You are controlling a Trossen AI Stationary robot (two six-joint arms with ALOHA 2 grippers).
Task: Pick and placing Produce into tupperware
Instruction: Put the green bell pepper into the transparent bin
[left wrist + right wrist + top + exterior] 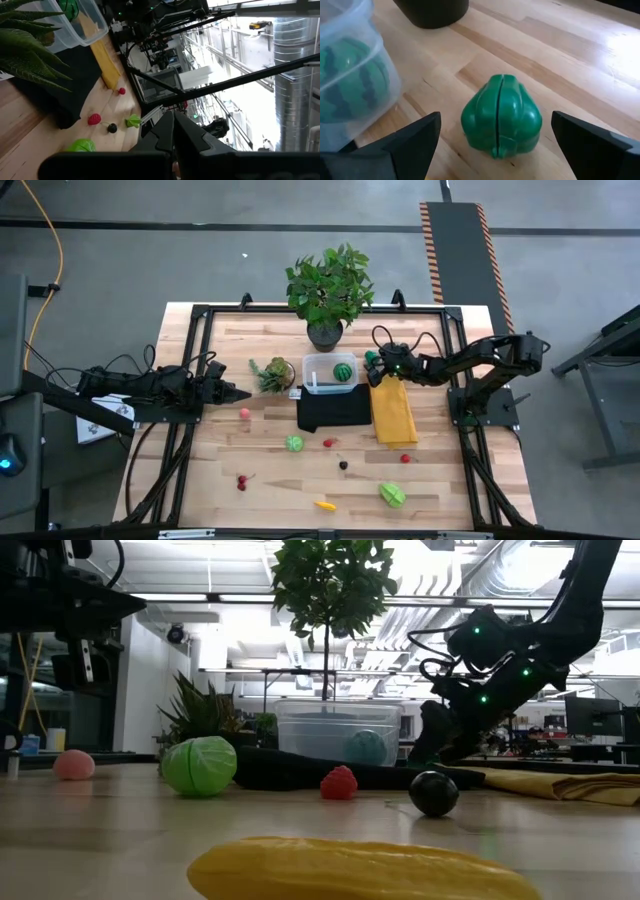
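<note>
My right gripper [496,137] stands wide open, its 2 fingers either side of a green pepper [501,116] on the wood, not touching it. Just beside the pepper sits the tupperware [329,370], holding 1 striped melon [349,82]. Well away, my left gripper [238,393] waits closed, gripping nothing.

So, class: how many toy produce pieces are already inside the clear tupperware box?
1. A striped watermelon sits inside the tupperware. A green pepper lies just outside it on the table, between the open right gripper fingers. The box walls may hide smaller pieces.
</note>
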